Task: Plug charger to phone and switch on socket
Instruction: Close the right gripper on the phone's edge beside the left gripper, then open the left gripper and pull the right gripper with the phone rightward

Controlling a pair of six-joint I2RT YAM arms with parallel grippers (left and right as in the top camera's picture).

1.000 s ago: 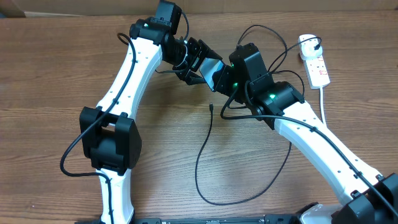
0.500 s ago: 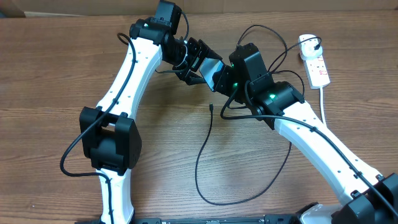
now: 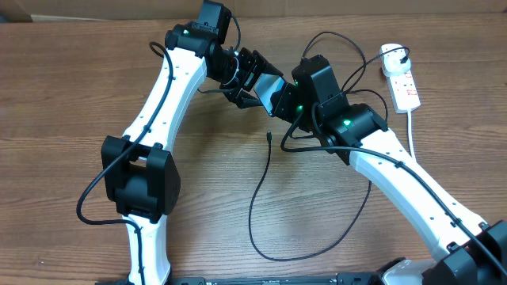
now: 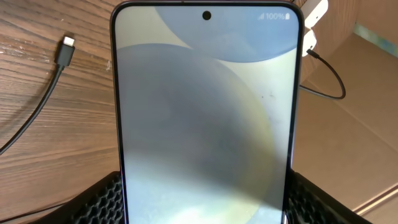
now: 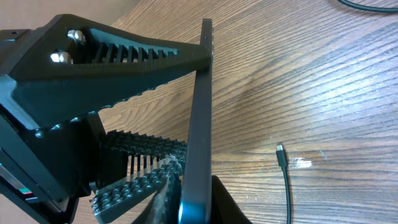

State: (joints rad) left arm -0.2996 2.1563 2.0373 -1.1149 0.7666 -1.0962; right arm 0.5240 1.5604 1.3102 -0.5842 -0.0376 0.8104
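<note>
Overhead: charger loops between arms, socket far right

The phone shows "100%" in small white characters at the top right corner of its lit screen. Any markings on the socket are too small to read.

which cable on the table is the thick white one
The cord running down from the white socket at far right; the charger looping mid-table is thin and black.

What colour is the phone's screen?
The phone screen glows pale grey-blue with big soft curved shapes; the left wrist view shows it best.
</note>
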